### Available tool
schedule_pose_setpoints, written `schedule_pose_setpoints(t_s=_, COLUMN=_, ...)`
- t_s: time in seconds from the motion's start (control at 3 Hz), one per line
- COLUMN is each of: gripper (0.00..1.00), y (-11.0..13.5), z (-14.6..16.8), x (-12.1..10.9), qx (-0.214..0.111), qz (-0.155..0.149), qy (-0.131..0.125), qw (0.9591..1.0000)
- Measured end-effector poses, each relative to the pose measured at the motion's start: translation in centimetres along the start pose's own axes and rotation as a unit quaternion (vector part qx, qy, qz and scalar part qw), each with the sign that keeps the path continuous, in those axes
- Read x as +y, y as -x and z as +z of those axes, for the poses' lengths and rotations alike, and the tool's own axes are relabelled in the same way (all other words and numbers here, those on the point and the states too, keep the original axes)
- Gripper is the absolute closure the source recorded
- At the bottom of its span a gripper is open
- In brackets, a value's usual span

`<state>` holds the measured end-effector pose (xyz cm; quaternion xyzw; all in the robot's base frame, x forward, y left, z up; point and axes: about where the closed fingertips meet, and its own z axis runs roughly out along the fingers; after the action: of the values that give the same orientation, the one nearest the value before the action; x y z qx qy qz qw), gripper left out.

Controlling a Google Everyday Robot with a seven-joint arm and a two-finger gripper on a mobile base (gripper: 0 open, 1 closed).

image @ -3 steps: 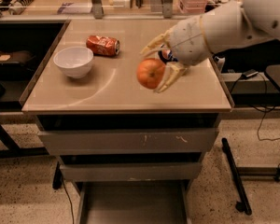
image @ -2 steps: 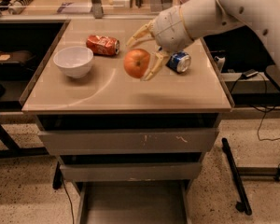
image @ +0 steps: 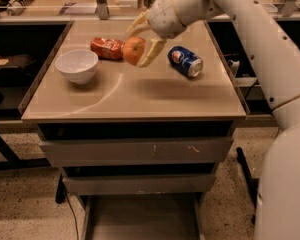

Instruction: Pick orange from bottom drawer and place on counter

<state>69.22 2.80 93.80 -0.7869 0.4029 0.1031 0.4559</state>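
Over the last second the gripper (image: pixel 139 47) has carried the orange (image: pixel 134 51) back and left over the counter (image: pixel 140 98), beside the crushed red can (image: pixel 107 48). The fingers are clamped around the fruit. The pick is done and release remains. The orange is round with no long axis, and its stem dimple is not visible.

A robot's gripper (image: pixel 140 45) clasps an orange (image: pixel 133 52) over a glossy beige desk (image: pixel 140 101), just beside a crushed red can (image: pixel 106 48).
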Motion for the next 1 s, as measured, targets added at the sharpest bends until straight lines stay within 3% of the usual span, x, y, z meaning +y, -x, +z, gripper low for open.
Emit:
schedule_pose_setpoints(t_s=0.33, gripper=1.0, y=-3.9, z=0.2, x=-0.2, qx=0.051, qz=0.06, qy=0.008, qw=0.9968)
schedule_pose_setpoints(t_s=0.67, gripper=1.0, y=-6.1, z=0.4, x=2.3, qx=0.085, qz=0.099, qy=0.039, qw=0.9907)
schedule_pose_setpoints(t_s=1.0, gripper=1.0, y=-7.0, z=0.8, x=4.7, qx=0.099, qz=0.119, qy=0.063, qw=0.9859)
